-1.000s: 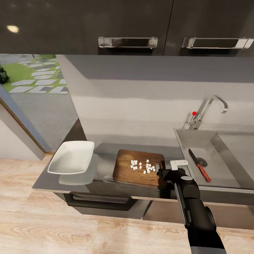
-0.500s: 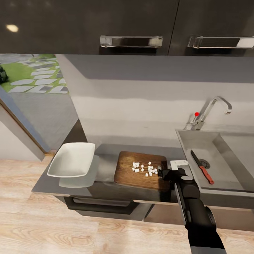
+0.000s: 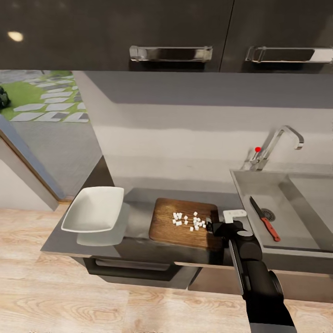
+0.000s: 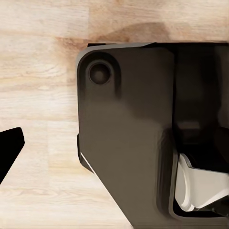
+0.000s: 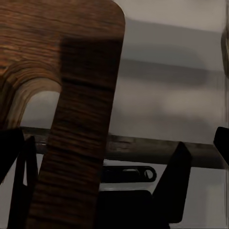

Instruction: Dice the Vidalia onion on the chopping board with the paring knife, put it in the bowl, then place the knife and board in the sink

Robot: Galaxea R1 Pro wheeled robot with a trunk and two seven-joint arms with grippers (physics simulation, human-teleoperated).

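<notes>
Several white onion cubes (image 3: pixel 188 221) sit on the board (image 3: pixel 171 226), at its three-o'clock end, where the right fingers (image 3: pixel 213 227) stand open around the handle edge; the wrist view shows the board (image 5: pixel 76 119) between them. Knife (image 3: pixel 264 218) lies in sink (image 3: pixel 286 231); bowl (image 3: pixel 94 209) on bench (image 3: pixel 138 217).

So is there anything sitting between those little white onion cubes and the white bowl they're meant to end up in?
Nothing visible blocks the way. The diced onion lies on the chopping board, and the bowl stands apart from the board, with only bare countertop between them. The right gripper is at the board's other end, toward the sink.
</notes>
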